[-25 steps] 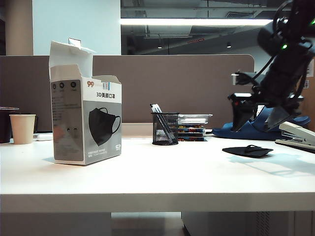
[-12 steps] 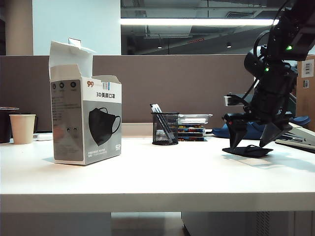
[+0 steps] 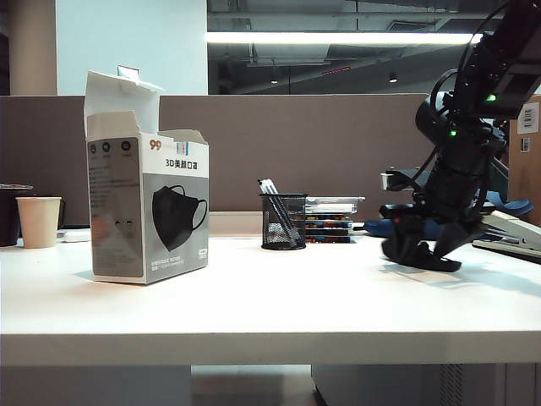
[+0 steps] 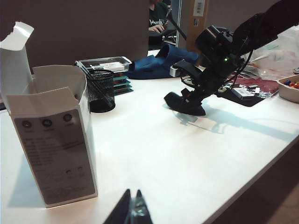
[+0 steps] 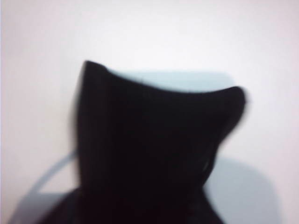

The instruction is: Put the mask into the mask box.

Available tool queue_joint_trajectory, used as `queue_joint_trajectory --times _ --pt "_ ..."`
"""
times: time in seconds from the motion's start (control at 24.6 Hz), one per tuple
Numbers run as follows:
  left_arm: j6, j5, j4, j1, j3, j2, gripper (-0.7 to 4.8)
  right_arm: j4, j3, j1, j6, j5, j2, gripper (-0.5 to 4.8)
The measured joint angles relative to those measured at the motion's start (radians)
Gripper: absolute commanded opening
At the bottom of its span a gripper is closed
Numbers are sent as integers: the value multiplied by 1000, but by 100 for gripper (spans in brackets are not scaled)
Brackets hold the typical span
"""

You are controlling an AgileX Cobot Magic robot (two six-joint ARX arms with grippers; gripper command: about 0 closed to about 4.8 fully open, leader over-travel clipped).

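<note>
2 pincers over white desk: left shut, right seemingly pinching mask.

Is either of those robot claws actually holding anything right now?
Cannot be told for the right gripper: it is down on the mask, its jaws hidden. The left gripper is shut on nothing, near the mask box.

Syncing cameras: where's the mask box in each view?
Exterior view: mask box stands upright at the left of the white table, flaps open.
Left wrist view: box at the left edge, open top visible, left of the shut left gripper.
Right wrist view: not in it; only black fabric on white.
Shared landmark: mesh pen cup, right of the box in both.
</note>
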Motion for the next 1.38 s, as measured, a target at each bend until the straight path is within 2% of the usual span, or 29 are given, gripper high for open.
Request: queue_joint_trajectory --times 0.04,0.16,0.28,0.41,0.49,0.53,0.61,0.65,0.69,0.73,0.85,0.93,1.02,1.14,1.26,1.38 --pt "0 0 0 0 0 0 -6 -1 0 2 -1 0 0 111" --pt "0 0 1 0 0 0 -6 -1 0 2 -4 3 0 68" --pt "0 0 1 0 0 0 -6 0 0 2 -4 3 0 -4" --pt "0 0 40 0 0 0 -6 -6 3 -1 -6 -41 0 -8" --pt "-1 -2 104 0 2 0 7 -29 11 -3 -6 -125 0 -8" --pt "-2 -4 109 0 15 1 38 -47 19 -2 -6 -177 -1 -8" --pt "-4 -18 110 0 48 1 186 -64 35 3 -6 -254 -15 -8" --pt "-4 -41 111 0 61 1 234 -65 47 4 -6 -280 -26 -8" --pt "-3 -63 116 0 71 1 274 -65 58 3 -6 -302 -37 -8" --pt "-3 -90 128 0 80 2 283 -63 72 3 -6 -328 -53 -8" --pt "-3 -158 211 0 107 59 283 -33 122 7 -5 -435 -116 -8" --pt "-3 -161 249 0 116 106 283 -29 130 12 0 -480 -129 -8" --pt "0 -163 309 0 146 257 283 8 131 37 39 -615 -157 -8" --pt "24 -162 345 0 178 384 283 63 131 61 76 -700 -170 -8" --pt "105 -189 409 0 225 568 283 153 131 102 151 -755 -171 -8" --pt "127 -244 507 1 270 762 283 257 131 159 208 -768 -171 -8"
